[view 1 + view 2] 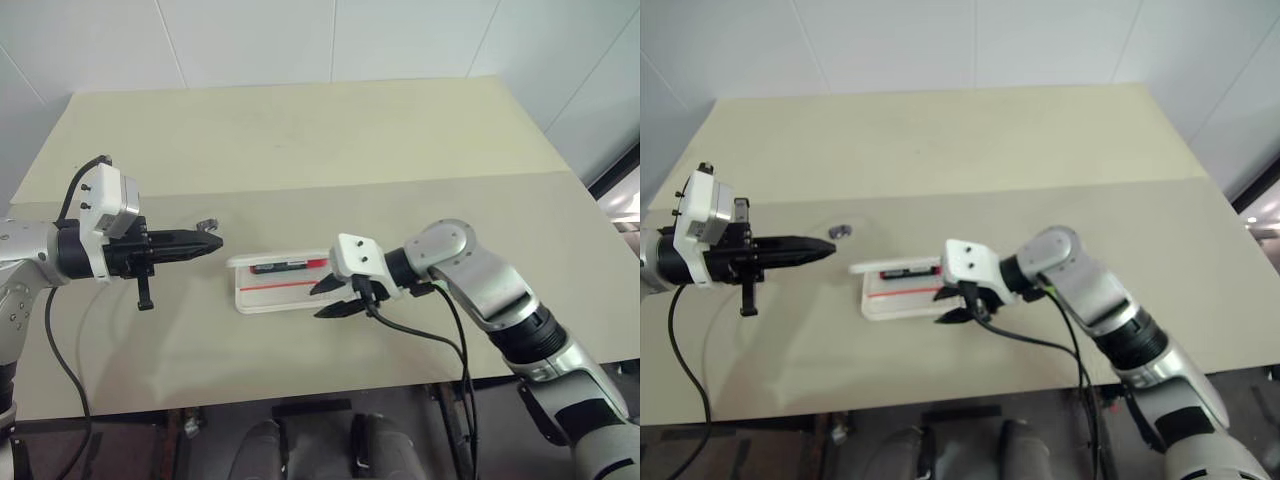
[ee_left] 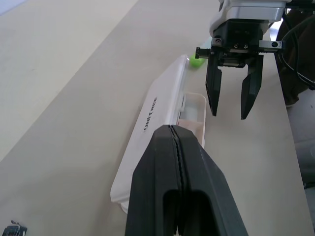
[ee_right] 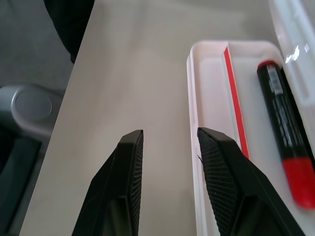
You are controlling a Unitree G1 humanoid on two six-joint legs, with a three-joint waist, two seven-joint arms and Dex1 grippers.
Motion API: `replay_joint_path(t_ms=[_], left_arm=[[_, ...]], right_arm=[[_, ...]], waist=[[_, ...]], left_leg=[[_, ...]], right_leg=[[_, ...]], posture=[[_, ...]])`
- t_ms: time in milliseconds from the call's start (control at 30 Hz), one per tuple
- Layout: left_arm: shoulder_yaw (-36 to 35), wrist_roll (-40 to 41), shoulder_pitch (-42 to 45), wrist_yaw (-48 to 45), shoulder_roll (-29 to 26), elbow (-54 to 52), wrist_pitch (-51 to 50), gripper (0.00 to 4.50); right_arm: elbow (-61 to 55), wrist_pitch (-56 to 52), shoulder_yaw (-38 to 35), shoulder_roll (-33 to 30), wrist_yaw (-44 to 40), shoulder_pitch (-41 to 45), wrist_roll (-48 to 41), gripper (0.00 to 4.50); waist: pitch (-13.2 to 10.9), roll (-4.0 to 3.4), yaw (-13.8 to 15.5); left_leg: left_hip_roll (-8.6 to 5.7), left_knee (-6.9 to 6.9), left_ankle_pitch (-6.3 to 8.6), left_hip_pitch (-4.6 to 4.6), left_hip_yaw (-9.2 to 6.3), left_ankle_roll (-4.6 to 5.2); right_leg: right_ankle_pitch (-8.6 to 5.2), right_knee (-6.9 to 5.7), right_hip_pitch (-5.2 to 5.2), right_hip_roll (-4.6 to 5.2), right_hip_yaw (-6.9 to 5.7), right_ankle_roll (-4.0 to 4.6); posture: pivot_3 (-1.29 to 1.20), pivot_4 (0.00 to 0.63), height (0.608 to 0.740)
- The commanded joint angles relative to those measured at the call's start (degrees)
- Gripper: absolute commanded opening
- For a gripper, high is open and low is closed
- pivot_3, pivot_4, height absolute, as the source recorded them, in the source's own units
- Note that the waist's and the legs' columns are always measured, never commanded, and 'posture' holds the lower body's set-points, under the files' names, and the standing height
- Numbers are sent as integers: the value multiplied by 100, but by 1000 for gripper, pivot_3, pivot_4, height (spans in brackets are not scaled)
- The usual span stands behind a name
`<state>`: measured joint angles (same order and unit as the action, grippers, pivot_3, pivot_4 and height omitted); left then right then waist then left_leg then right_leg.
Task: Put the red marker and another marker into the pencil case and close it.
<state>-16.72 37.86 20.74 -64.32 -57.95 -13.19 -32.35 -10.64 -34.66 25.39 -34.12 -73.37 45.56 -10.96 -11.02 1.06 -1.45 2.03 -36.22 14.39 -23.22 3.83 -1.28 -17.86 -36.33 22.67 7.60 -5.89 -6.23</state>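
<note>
The red marker (image 3: 287,147) lies inside the open pencil case (image 1: 262,298), long axis left-right across the table (image 1: 300,150), along the case's far side. Lid print reads roughly "UNITREE". The green marker (image 2: 197,62) lies just beyond the case's right end. Right gripper (image 1: 333,298) hovers at the case's right end, fingers apart, empty. Left gripper (image 1: 205,241) hangs left of the case, fingers pressed together, pointing right.

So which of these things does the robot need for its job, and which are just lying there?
For the job:
- pencil case, open
- red marker, already lying in the case
- green marker, on the table just beyond the case's right end
- right gripper, open and empty
- left gripper, shut and empty

Just lying about:
- small dark metal bit on the table
</note>
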Motion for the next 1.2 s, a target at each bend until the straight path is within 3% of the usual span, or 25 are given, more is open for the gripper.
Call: replay_joint_path(t_ms=[33,333,600,933,1033,1200], left_arm=[[-189,-51,34,-3,-124,-45,99,0],[-796,152,-118,-157,-508,218,-173,0],[-1675,521,-965,-445,-624,-327,-639,0],[-1831,569,-1154,-429,-543,-531,-580,0],[-1787,536,-1136,-433,-534,-494,-518,0],[-1689,482,-1077,-456,-553,-382,-406,0]], right_arm=[[182,335,-308,-323,-56,105,85,1868],[1404,1068,-700,-920,109,251,483,1868],[2106,1485,-920,-1614,-23,-57,762,1868],[1848,1389,-1214,-2024,-371,-504,623,1868],[1870,1394,-1305,-2118,-355,-598,643,2453],[1819,1479,-1403,-2227,-300,-764,694,4166]], waist=[[0,0,1],[-5,8,-8],[-8,10,6],[-8,9,-8],[-8,9,-2],[-8,10,0]], left_leg=[[0,0,0,0,0,0],[0,4,0,0,7,0],[1,2,1,-2,9,0],[2,4,4,-1,13,0],[2,2,4,0,13,0],[1,3,4,0,13,-1]], right_leg=[[0,0,0,0,0,0],[0,7,2,0,1,0],[0,11,4,1,3,1],[0,26,3,1,6,2],[0,30,3,2,6,2],[0,31,3,2,6,2]], posture=[[0,150,740],[0,150,740],[0,150,740],[0,150,740],[0,150,740],[0,150,740]])
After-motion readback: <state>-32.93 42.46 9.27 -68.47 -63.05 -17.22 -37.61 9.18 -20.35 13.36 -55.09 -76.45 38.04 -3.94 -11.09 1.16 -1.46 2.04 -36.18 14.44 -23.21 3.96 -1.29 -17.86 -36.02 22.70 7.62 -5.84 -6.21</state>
